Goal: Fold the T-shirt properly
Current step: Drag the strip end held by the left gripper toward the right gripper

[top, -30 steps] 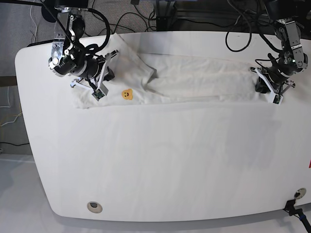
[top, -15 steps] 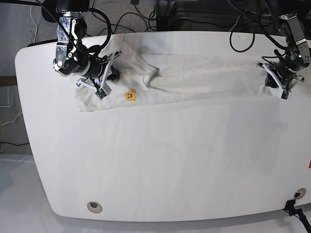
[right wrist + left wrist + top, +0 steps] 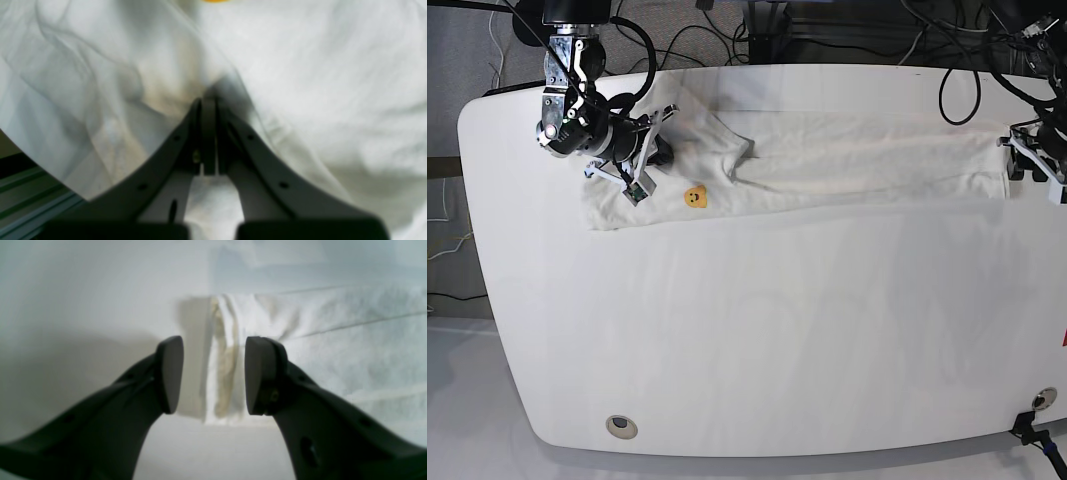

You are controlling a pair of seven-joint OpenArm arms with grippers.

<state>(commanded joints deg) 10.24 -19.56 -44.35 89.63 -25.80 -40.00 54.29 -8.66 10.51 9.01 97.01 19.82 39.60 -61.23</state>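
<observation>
Ahead of the parted left gripper (image 3: pixel 213 376), the T-shirt (image 3: pixel 847 160) ends in a bunched hem on bare tabletop (image 3: pixel 777 330). The right gripper (image 3: pixel 208 133) pinches cloth; the shirt stretches lengthwise between both.

T-shirt (image 3: pixel 847 160): plain white cloth; faint yellowish tint along the bunched edge in the left wrist view.
Emblem (image 3: pixel 694 198): small, yellow-orange, with dark marks like a face.
Table (image 3: pixel 757 330): white, no pattern.
Left gripper (image 3: pixel 213 376): matte black fingers.
Right gripper (image 3: pixel 208 133): dark grey to black fingers.
Cables (image 3: pixel 677 45): black.
Table hole (image 3: pixel 621 427): grey ring.
</observation>
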